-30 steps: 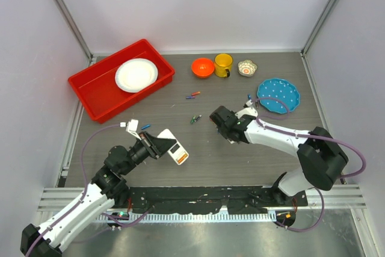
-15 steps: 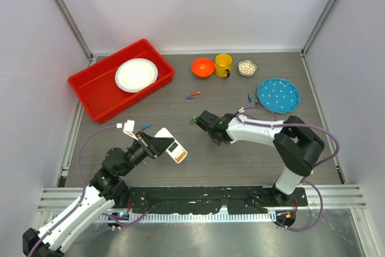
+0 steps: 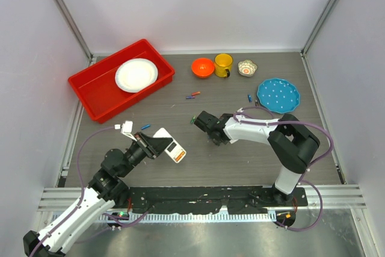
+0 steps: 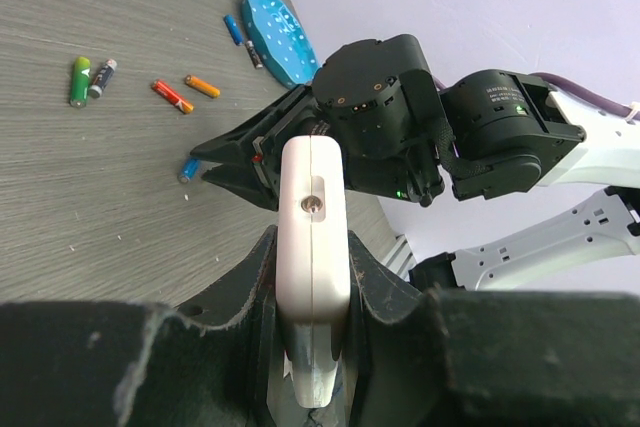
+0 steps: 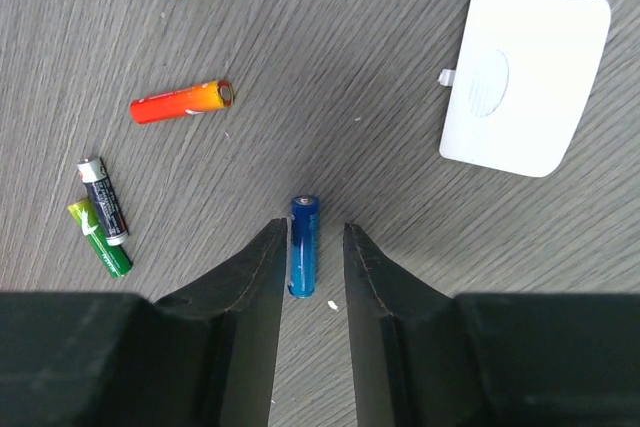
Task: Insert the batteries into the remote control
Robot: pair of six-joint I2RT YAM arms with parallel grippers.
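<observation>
Left hand (image 3: 157,144) is pressed together on the white rectangular plastic remote control (image 3: 171,148) with its red-orange button panel. It pinches the handset by one end and holds it up off the grey wood-grain counter (image 3: 240,167). Judged purpose: to present it steadily where the other arm can reach it. From the left wrist camera the remote control (image 4: 313,237) stands edge-on between the pads. The compartment is not visible, so I cannot tell whether any cell is loaded. To its right, the right hand (image 3: 202,122) sits low over the counter, partly spread. Its fingers straddle a small blue cylindrical battery (image 5: 303,245) that lies flat and parallel to the fingers, so closing would catch its sides. A gap shows on at least one side, so it is not yet gripped. Other batteries lie apart from it: a red-orange one (image 5: 180,102) and a black-and-green pair (image 5: 103,217). Further right, a small white square plastic cover (image 5: 525,82) lies flat on the counter, probably removed to open the compartment. Loading is judged not begun.
</observation>
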